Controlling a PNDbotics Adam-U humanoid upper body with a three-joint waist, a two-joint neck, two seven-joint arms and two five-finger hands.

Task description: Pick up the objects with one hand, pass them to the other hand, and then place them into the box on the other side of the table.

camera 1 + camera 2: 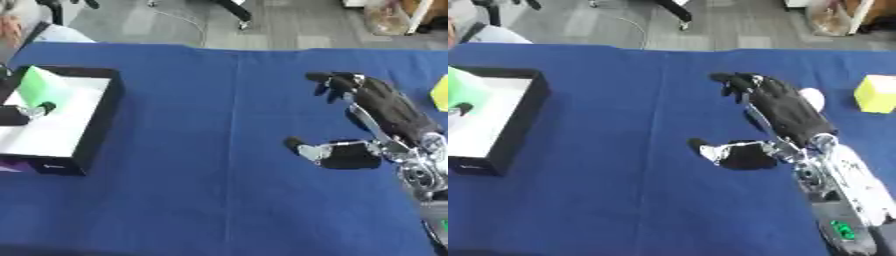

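A black box with a white inside stands at the table's left edge. A light green block stands tilted in its far left part. My left hand shows only as a dark shape at the picture's left edge, low against the green block; its grip is hidden. My right hand lies open well above the blue cloth at centre right, fingers stretched away from me and thumb pointing left, holding nothing. A yellow cube sits to its right. A small white rounded thing peeks out just behind the hand.
The blue cloth covers the whole table between the box and my right hand. Beyond the far edge are a grey floor, chair legs and a cable. A purple patch shows by the box's near left corner.
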